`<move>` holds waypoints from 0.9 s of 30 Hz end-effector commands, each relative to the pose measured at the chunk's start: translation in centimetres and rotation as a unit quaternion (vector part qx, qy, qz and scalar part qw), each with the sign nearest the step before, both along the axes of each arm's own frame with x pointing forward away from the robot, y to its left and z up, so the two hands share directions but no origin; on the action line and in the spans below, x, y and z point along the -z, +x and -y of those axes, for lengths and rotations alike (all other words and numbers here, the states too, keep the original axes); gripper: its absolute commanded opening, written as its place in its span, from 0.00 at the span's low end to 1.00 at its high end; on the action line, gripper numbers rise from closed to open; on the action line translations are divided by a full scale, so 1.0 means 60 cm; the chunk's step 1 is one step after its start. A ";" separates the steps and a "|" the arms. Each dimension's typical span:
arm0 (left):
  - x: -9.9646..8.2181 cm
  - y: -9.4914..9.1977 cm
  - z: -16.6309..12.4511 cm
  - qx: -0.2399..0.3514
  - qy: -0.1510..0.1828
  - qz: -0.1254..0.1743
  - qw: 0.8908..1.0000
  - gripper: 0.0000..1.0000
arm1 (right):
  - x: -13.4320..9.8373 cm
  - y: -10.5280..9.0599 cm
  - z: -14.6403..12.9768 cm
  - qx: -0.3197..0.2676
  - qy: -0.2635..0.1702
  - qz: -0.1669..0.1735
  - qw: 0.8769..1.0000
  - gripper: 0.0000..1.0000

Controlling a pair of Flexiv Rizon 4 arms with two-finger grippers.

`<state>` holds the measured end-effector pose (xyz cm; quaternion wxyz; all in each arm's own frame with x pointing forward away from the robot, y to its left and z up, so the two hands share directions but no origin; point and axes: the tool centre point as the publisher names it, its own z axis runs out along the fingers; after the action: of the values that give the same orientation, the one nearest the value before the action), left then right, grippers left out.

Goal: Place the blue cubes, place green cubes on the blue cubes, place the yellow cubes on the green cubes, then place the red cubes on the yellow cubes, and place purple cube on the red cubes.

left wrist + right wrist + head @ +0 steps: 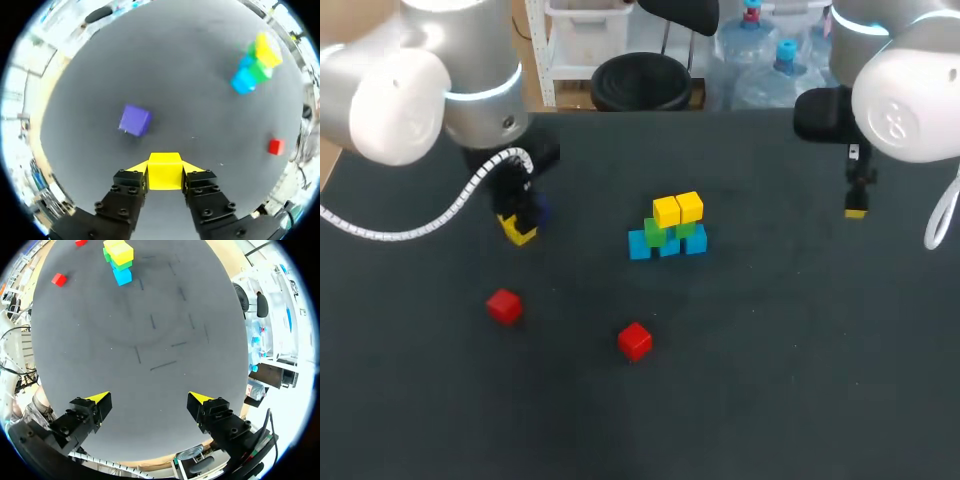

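- Blue cubes [669, 245] of smooth, solid colour sit side by side as the bottom row of a stack near the middle of the dark cloth-covered table [800, 390].
- On them rest the green cubes [656, 232], and on those two yellow cubes [678, 209], touching each other. We judge the first two layers done and the yellow layer under way.
- Our left gripper [165, 167] hangs low over the table's left side, well apart from the stack. Its jaws pinch a third yellow cube [165, 176] from both sides, and we cannot tell whether that cube touches the cloth.
- Left to do, as we read it: this yellow cube, then the two red cubes [504, 306], which lie singly towards the front and well apart from the stack, and last the purple cube [135, 120], which lies just ahead of the left gripper.
- Our right gripper [148, 400] hangs over the far right of the table with its jaws spread wide and nothing between them. In its wrist view the table's edge lies close beneath it.
- Only bare cloth lies between the left gripper and the stack. The purple cube is the one near obstacle, so a lift before any sideways travel looks wise to us.
- The stack is narrow and loosely built, and we think a knock from the side could topple it.
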<state>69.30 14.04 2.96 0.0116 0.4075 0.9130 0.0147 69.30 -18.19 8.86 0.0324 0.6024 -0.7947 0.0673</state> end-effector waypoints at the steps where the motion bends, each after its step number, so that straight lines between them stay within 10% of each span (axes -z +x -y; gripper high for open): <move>1: -0.056 -0.031 0.018 0.027 0.018 0.024 0.999 0.00 | 0.000 0.000 0.000 0.000 0.000 0.000 1.000 1.00; 21: -0.103 -0.063 0.083 0.089 0.019 0.049 0.995 0.00 | 0.000 0.000 0.000 0.000 0.000 0.000 1.000 1.00; 27: -0.103 -0.063 0.083 0.089 0.019 0.049 0.995 0.00 | -0.049 0.012 0.094 0.047 0.061 0.048 0.996 1.00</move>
<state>65.51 9.07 9.13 0.0500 0.4859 0.8711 0.0506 71.39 -20.30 10.69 -0.0006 0.5642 -0.8229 0.0673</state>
